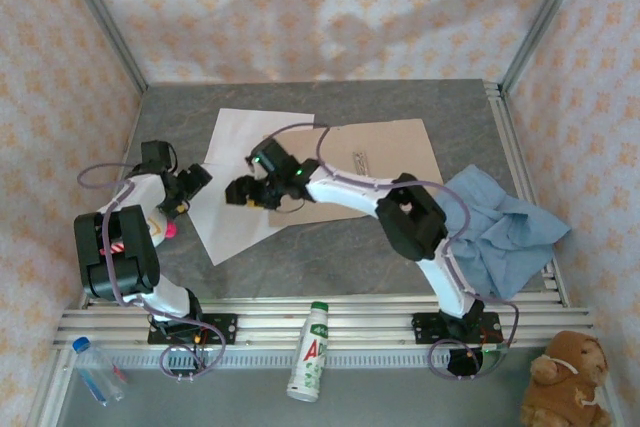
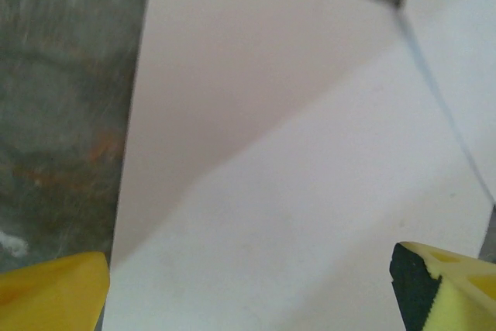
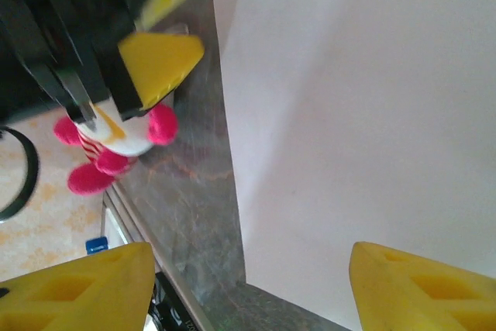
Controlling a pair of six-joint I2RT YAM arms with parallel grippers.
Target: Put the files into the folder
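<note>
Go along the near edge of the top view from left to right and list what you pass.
clear bottle → left arm's base → green-and-white bottle → right arm's base → brown teddy bear

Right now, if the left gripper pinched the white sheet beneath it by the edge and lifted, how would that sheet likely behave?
Probably floppy: the sheet lies thin and flat on the table, so it would likely droop from the left gripper. Likely light and slippery too: it overlaps a second sheet and might slide when pushed rather than lift.
</note>
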